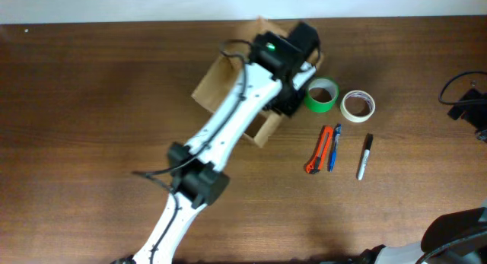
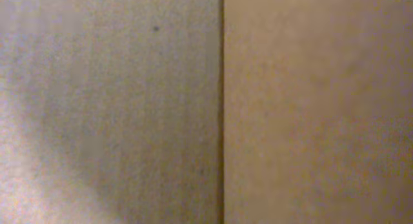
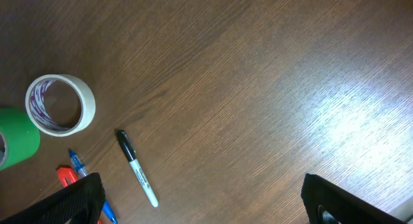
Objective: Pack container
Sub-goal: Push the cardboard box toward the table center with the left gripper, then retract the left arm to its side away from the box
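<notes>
Overhead top-down; left wrist tight on container (image 2: 310,108)

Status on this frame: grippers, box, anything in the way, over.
Left gripper shut, down at the container. Right gripper open over bare table, near marker. Green tape roll beside container; left arm covers its opening.

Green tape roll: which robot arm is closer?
Left. The left arm ends beside the green tape roll, over the box; the right arm sits far off by the table's near edge.
</notes>
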